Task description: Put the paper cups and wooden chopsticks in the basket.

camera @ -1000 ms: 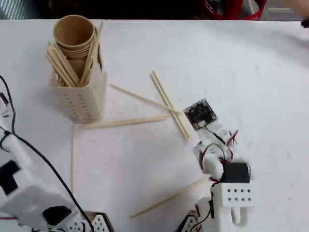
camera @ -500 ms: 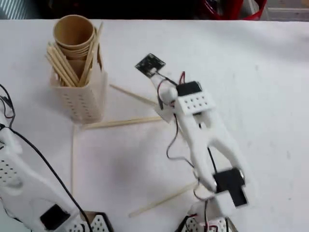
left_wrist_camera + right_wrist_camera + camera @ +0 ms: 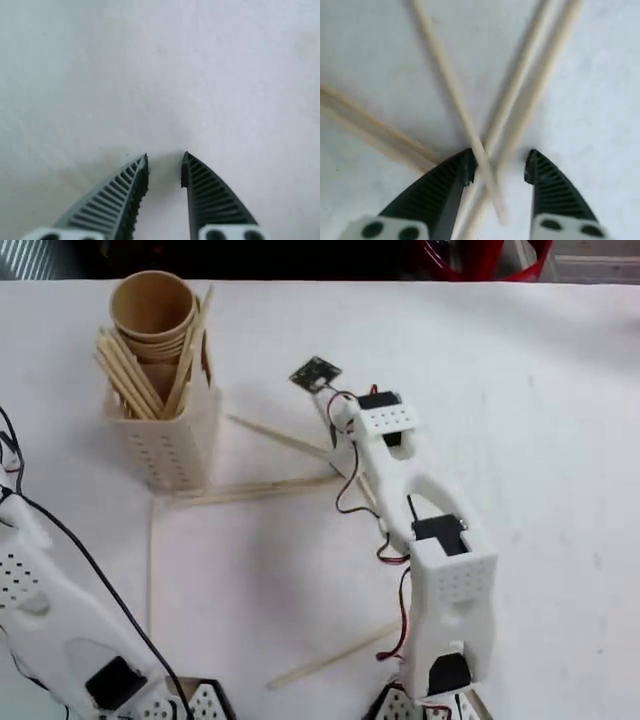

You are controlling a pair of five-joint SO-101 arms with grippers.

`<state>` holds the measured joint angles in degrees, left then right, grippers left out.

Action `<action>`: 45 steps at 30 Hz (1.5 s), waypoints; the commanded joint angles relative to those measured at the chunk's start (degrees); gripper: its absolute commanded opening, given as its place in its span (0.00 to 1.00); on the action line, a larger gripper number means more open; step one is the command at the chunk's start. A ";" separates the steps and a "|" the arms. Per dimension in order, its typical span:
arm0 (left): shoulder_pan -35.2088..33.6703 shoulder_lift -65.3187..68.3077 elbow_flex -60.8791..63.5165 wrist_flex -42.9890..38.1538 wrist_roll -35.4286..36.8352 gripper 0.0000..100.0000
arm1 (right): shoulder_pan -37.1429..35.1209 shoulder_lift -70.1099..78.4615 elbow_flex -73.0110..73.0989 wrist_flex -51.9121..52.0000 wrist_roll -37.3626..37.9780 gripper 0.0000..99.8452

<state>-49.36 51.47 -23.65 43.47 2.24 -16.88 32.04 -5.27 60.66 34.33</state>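
Right gripper part-open, jaws straddling crossed chopsticks; stick axes run forward from wrist. Left gripper narrow gap, empty, well apart.

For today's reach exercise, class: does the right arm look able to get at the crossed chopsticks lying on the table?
Probably yes. The right claw sits open over the crossed chopsticks. Their crossing lies between its fingers, and nothing else stands in the way.

White perforated arm shells, black motors, red-black cables, dark ribbed fingers
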 commanded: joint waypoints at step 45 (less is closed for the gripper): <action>-2.24 4.35 0.79 2.64 0.53 0.13 | -23.16 -66.68 8.00 -3.74 -15.38 0.02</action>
<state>-49.36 51.47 -23.65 43.56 2.24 -35.52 -37.67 5.54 51.08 13.32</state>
